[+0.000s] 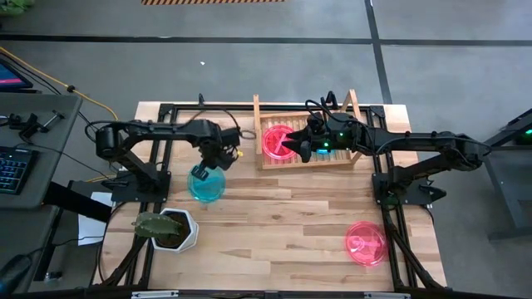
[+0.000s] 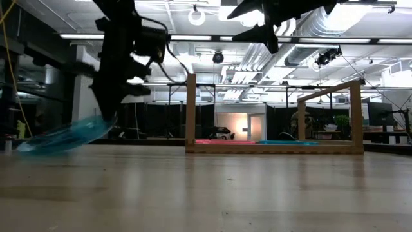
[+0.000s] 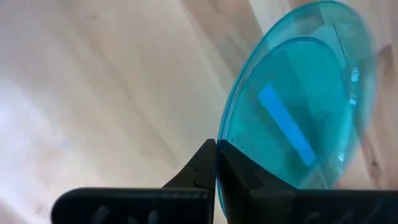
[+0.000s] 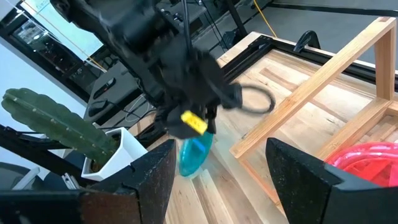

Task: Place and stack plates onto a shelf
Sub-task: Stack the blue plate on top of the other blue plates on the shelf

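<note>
A teal plate (image 1: 206, 184) hangs tilted from my left gripper (image 1: 205, 169), left of the wooden shelf (image 1: 306, 158); it also shows in the low view (image 2: 64, 136). My left gripper (image 3: 216, 163) is shut on its rim. My right gripper (image 1: 293, 144) hovers open above a pink plate (image 1: 276, 139) lying on the left half of the shelf's slats. In the right wrist view its fingers (image 4: 217, 180) stand wide apart, touching nothing, with the pink plate (image 4: 367, 158) beside them. The low view shows a pink plate (image 2: 222, 141) and a teal plate (image 2: 286, 142) flat on the shelf base. My left gripper pinches the teal plate's rim (image 3: 222, 140) between its two fingers, on the plate's far side, coming from above and pointing down. The plate slopes down from the fingers (image 2: 109, 119); whether its low edge (image 2: 26, 147) touches the tabletop, I cannot tell.
Another pink plate (image 1: 366, 242) lies near the table's right near corner. A white hexagonal pot with a cactus (image 1: 170, 228) stands near the left near corner. The shelf's upright posts and rails (image 2: 190, 109) rise on its sides. Bare tabletop (image 1: 274, 224) lies between pot and pink plate.
</note>
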Robot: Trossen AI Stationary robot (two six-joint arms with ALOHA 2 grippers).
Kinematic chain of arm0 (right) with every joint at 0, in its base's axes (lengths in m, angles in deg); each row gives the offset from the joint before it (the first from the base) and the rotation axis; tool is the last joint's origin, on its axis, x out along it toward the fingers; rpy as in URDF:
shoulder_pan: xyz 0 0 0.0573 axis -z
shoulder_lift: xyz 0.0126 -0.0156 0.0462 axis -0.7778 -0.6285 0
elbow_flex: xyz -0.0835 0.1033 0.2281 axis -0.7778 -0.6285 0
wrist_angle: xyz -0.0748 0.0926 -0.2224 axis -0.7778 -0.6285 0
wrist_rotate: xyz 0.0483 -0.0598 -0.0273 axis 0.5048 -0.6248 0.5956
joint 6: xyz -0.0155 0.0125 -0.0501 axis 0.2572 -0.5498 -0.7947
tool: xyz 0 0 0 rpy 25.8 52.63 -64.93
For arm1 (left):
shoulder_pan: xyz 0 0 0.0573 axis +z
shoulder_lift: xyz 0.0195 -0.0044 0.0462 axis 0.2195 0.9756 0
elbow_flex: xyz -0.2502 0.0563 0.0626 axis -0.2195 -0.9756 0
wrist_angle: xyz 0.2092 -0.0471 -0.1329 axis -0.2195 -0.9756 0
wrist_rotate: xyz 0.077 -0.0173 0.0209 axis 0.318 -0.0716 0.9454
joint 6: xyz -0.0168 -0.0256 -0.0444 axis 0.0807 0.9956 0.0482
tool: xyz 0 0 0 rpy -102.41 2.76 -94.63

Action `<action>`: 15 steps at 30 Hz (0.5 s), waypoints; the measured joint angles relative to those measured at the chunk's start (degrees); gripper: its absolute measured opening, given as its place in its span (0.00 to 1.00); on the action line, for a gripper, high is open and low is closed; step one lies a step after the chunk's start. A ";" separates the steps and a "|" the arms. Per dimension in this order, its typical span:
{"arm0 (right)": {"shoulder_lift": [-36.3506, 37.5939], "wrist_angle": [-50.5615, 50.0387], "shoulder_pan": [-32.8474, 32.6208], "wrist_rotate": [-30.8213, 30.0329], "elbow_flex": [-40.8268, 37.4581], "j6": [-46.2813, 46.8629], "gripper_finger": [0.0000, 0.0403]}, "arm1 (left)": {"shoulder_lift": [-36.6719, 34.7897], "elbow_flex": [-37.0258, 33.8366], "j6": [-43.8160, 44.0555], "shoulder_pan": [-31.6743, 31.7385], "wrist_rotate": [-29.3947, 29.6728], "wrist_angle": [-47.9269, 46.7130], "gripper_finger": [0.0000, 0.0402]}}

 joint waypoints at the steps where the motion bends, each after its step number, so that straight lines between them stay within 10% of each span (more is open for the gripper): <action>1: 0.00 0.00 0.00 0.00 0.00 0.00 0.58 | -0.52 1.03 0.61 0.63 0.04 -1.11 0.00; 15: -0.01 -0.39 0.01 0.25 0.00 0.00 0.58 | -18.26 8.89 15.97 6.55 0.04 -4.60 0.00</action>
